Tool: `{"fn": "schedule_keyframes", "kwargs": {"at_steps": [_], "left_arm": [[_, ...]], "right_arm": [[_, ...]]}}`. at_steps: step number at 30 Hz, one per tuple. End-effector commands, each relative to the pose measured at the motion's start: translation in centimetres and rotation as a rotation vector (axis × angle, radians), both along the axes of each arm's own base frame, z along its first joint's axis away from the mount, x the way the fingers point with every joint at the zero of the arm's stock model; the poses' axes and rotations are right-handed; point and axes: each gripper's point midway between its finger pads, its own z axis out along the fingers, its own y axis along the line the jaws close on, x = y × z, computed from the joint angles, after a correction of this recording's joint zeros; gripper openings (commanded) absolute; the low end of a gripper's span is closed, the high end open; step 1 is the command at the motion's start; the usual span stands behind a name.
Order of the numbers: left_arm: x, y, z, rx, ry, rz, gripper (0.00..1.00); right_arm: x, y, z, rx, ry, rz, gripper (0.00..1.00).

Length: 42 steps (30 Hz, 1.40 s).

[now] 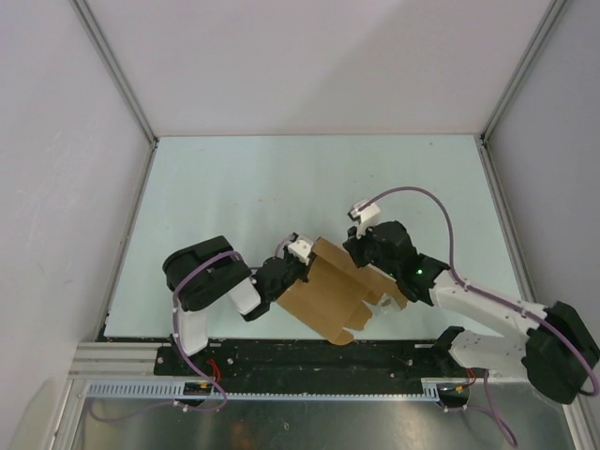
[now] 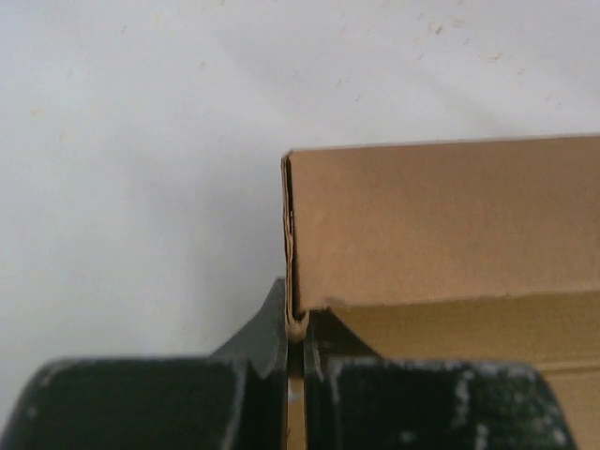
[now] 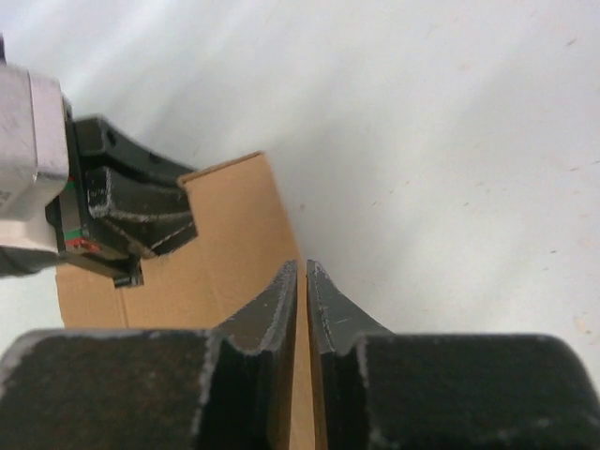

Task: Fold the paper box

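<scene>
Pale mint tabletop (image 1: pixel 281 178), matte, faintly speckled in the wrist views. White wall panels on three sides: back (image 1: pixel 319 66), left (image 1: pixel 56 187), right (image 1: pixel 562 187). Aluminium struts slanting up from the far corners, left (image 1: pixel 114 70) and right (image 1: pixel 520 70). Along the near edge, a black mounting plate (image 1: pixel 328 354), then a white slotted cable duct (image 1: pixel 281 391), then brushed sheet metal (image 1: pixel 328 427).

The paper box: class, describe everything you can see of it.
The paper box is plain brown cardboard, partly folded, with creased panels and notched tabs along its near-right edge. It is angled near the table's near edge, between the arms. The left gripper has its fingers shut on one doubled corner; the right gripper is empty, just above another edge. Contact with the table: unclear.
</scene>
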Motion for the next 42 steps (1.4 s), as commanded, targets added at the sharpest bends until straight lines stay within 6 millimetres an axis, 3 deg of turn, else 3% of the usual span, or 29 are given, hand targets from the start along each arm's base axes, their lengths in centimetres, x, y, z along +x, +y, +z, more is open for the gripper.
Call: {"fn": "schedule_keyframes", "kwargs": {"at_steps": [1,2,7,11,15,25,30,42], "left_arm": [[1.4,2.4,6.8,-0.199,-0.161,0.161,0.0],[1.5,3.1,6.8,-0.199,-0.159,0.191,0.0],[2.0,7.3,6.7,-0.218,-0.135,0.397,0.0],[2.3,11.2,6.3,-0.229,-0.119,0.596,0.0],[2.2,13.4,6.0,-0.24,-0.11,0.712,0.0],[2.0,13.9,5.7,-0.257,-0.094,0.739,0.0],[1.9,13.8,5.5,-0.244,-0.091,0.727,0.0],[1.9,12.7,5.0,-0.213,-0.085,0.668,0.0]], "right_arm": [[1.9,-2.4,5.0,0.083,-0.116,-0.171,0.14],[2.0,-3.0,5.9,0.11,-0.128,-0.206,0.14],[2.5,-5.4,6.6,0.134,-0.113,-0.318,0.18],[2.5,-7.3,4.8,0.08,-0.033,-0.401,0.21],[2.7,-8.4,3.9,0.081,0.019,-0.456,0.23],[2.7,-5.8,0.3,-0.017,0.089,-0.263,0.52],[3.8,-4.4,-0.2,-0.049,0.044,-0.152,0.56],[6.7,-3.7,-1.1,-0.146,-0.014,-0.07,0.62]]}}
